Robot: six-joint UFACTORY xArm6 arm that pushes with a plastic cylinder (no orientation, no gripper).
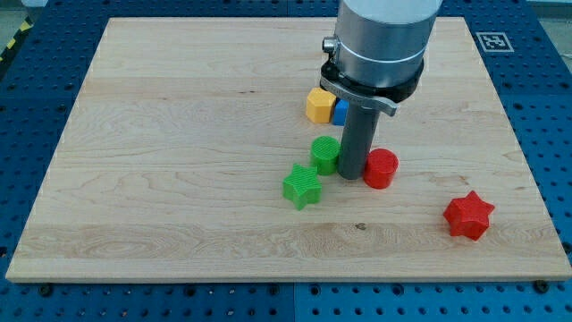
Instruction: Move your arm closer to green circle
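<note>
My tip [351, 175] sits on the wooden counter [179, 134] just off the view's right of the green circle [324, 154], touching or nearly so, with the red circle [382, 168] hard against its other side. From the green circle: green star [302, 187] just below-left, yellow block [318, 105] and blue block [340, 110] above, red star [468, 216] well off to lower right. No claw on this rod, so nothing is gripped or released.

Tip [351, 175] wedged between green circle [324, 154], red cylinder [381, 168]
</note>
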